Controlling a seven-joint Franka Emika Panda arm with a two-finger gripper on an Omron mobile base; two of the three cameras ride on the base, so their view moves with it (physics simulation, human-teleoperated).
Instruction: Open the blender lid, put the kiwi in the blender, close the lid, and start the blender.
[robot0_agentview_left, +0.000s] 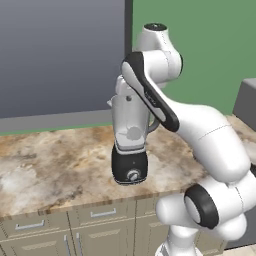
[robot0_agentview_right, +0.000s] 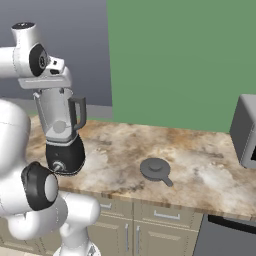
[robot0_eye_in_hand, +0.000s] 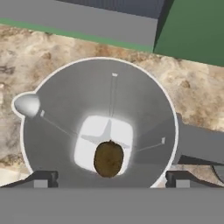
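Hovering directly above the blender (robot0_eye_in_hand: 98, 127), the hand (robot0_eye_in_hand: 109, 179) has fingers spread, empty; the kiwi (robot0_eye_in_hand: 108, 158) lies inside the jar. The blender lid (robot0_agentview_right: 156, 170) (next target) rests on the worktop (robot0_agentview_right: 200, 155), well right.

A marbled brown-and-cream stone countertop (robot0_agentview_right: 200, 165) runs across the scene, its front edge finished with a thin wooden-toned band. Below it stand beige cabinets (robot0_agentview_left: 90, 232) with panelled doors and shallow drawers, each fitted with slim silver bar handles (robot0_agentview_left: 103, 213). At the far right of the counter sits a grey box-shaped appliance (robot0_agentview_right: 246, 132), cut off by the picture's edge. Beneath that end of the counter a darker grey panel (robot0_agentview_right: 225, 240) adjoins the cabinets. Behind the counter, the wall is divided vertically: a blue-grey section (robot0_agentview_left: 60, 55) on the left, with a paler grey strip (robot0_agentview_left: 50, 121) along its base, and a plain green section (robot0_agentview_right: 185, 60) on the right.
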